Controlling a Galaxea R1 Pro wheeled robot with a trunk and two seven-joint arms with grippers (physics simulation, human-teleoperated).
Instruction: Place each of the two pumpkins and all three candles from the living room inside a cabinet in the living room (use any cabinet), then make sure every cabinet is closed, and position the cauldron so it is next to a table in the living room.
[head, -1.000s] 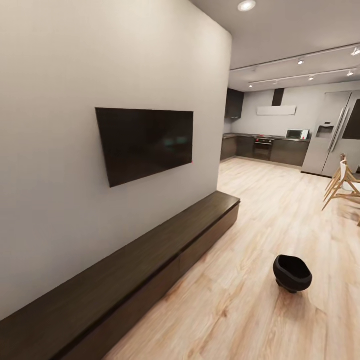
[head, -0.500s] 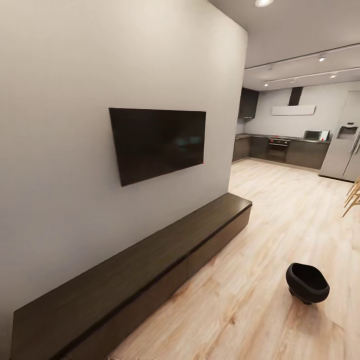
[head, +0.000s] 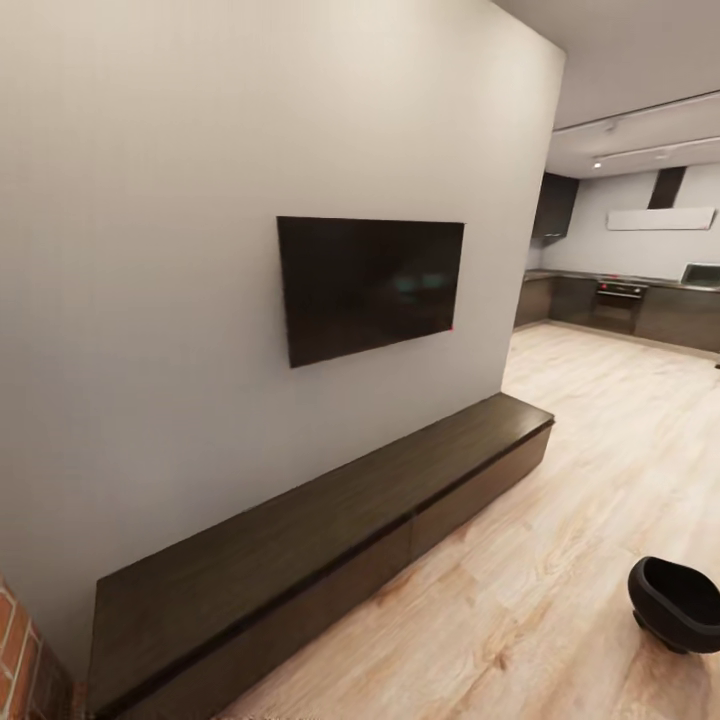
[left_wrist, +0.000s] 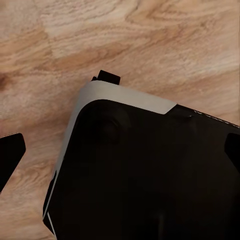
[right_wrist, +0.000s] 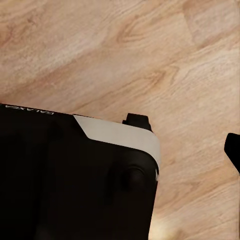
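Head view: you face a pale grey wall (head: 150, 250) with a black TV (head: 370, 285) hung on it. Below the TV the cabinet (head: 300, 545), long, low and dark brown, runs along the foot of the wall, its drawer fronts flush and shut, its top bare. The cauldron (head: 680, 603), a small round black pot, stands upright on the light wood-plank floor (head: 560, 480), well apart from the cabinet and cut by the picture's right edge; it sits in open floor, so by my reading it has not yet been put by a table. A strip of red brick (head: 20, 650) shows in the lower left corner. Beyond the wall's end, the room opens into a kitchen (head: 630, 305) with dark units. In the left wrist view, the robot's black and white base (left_wrist: 145, 170) lies over the planks, and dark fingertips (left_wrist: 11, 152) of the left hand show at both picture edges, set wide apart and holding nothing. In the right wrist view, one dark fingertip (right_wrist: 233, 150) of the right hand shows at the edge, so you cannot tell whether that hand is open or closed.
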